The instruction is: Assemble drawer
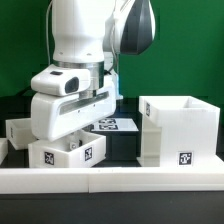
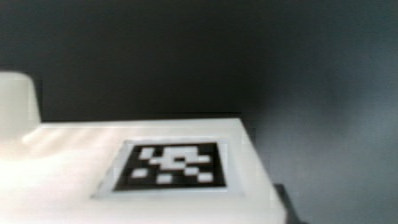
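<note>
The tall hollow white box casing [image 1: 180,128] stands at the exterior view's right, with a tag low on its front. One small open-top tray [image 1: 70,153] lies in front of the arm, with tags on its front. A second tray [image 1: 20,130] sits behind it at the left. My gripper [image 1: 70,132] is low, right over the front tray, and the tray's wall hides its fingertips. The wrist view shows a blurred white tray face with a tag [image 2: 173,165] very close. A dark finger [image 2: 285,204] shows by that face's edge. I cannot tell how the jaws stand.
The marker board [image 1: 115,125] lies flat on the dark table between the arm and the casing. A long low white rail [image 1: 120,181] runs along the front. Another white part [image 2: 15,100] shows at the wrist view's edge.
</note>
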Motion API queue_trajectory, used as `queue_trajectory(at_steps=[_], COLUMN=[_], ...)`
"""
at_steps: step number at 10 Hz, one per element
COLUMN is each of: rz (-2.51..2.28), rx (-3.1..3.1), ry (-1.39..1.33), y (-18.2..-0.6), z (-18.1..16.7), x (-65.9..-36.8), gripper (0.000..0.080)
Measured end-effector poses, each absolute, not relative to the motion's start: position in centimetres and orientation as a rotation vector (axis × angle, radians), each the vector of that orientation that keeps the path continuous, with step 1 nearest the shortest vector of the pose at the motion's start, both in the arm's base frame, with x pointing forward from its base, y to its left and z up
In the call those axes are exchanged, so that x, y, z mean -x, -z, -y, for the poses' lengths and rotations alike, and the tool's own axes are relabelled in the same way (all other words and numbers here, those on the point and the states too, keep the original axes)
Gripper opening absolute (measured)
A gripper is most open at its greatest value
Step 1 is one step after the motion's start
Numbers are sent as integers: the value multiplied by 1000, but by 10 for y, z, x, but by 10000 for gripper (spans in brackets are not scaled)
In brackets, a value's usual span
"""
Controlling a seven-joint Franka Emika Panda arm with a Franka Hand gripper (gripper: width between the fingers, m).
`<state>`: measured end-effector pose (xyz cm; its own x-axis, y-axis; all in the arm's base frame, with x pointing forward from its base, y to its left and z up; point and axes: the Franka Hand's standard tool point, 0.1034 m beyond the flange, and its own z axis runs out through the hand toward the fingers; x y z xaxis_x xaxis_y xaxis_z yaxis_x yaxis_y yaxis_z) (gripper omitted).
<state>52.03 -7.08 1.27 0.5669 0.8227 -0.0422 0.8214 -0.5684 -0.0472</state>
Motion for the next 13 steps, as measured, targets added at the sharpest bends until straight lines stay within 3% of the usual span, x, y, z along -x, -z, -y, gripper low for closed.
queue_trajectory(at_steps=[5,9,13], rz=[1941,2034,2121], rx=[2466,2396,2364], ry=[-118,-109,-65], y=[-15,-14,-16], z=[67,69,47], x=[-525,-525,-535], gripper=[41,41,41])
